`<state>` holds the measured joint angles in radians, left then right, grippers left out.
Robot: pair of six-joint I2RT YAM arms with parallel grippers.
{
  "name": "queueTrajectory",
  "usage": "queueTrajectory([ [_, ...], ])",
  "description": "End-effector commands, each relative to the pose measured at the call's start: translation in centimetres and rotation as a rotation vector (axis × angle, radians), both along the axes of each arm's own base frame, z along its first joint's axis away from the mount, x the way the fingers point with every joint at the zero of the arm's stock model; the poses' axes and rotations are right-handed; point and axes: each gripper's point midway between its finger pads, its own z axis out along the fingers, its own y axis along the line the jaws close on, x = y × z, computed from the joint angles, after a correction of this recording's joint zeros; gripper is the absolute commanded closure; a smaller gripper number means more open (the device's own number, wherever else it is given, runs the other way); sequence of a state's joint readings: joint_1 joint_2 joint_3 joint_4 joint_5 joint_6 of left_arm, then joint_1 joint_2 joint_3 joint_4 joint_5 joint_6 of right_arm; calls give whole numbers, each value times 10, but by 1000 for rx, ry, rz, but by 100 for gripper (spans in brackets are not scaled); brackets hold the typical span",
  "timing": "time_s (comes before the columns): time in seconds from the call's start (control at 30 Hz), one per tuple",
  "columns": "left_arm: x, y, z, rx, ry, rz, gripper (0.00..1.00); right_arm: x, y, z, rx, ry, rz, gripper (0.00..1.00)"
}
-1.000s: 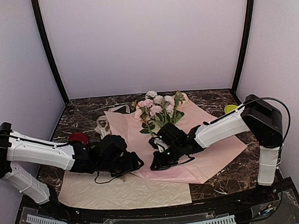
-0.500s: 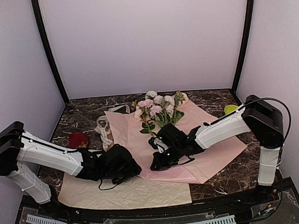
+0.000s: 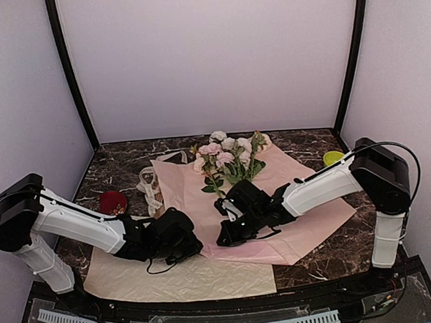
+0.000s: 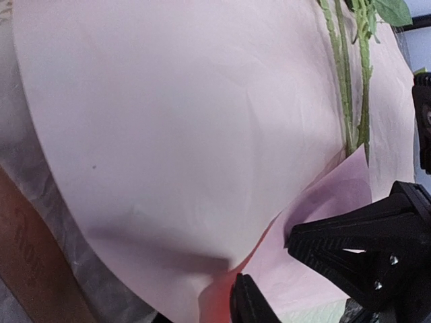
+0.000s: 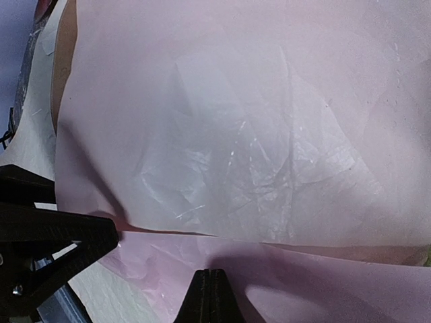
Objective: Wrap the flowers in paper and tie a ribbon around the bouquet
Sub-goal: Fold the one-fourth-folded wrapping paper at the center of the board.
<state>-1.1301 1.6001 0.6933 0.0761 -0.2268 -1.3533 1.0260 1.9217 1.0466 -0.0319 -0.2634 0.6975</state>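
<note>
Left tool (image 4: 262, 262) moved onto paper (image 4: 168, 121) corner, grip unclear; right tool (image 5: 209, 277) together; sheet thin, floppy, tearable: pinch edge.

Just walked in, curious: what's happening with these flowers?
The flowers lie on the pink paper, not yet wrapped. The robot's left hand has the paper's near edge between its open fingers. The right hand, shut, sits low on the folded flap at the sheet's near edge.

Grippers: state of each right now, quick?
Left gripper: partly open, jaws either side of the paper's lifted edge.
Right gripper: shut, tips on the paper; a pinch cannot be told.
</note>
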Motion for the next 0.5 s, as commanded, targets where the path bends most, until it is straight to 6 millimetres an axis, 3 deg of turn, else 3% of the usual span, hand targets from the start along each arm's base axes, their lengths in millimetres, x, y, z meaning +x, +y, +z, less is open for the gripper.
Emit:
queueTrajectory([
  [0.0, 6, 6, 3, 20, -22, 22, 85, -21, -36, -39, -170, 63, -16, 100],
  [0.13, 11, -2, 12, 34, -61, -26, 100, -23, -38, -43, -158, 74, -32, 100],
  [0.47, 23, -48, 45, 144, -176, -287, 100, -18, -26, -39, -79, 85, -74, 100],
])
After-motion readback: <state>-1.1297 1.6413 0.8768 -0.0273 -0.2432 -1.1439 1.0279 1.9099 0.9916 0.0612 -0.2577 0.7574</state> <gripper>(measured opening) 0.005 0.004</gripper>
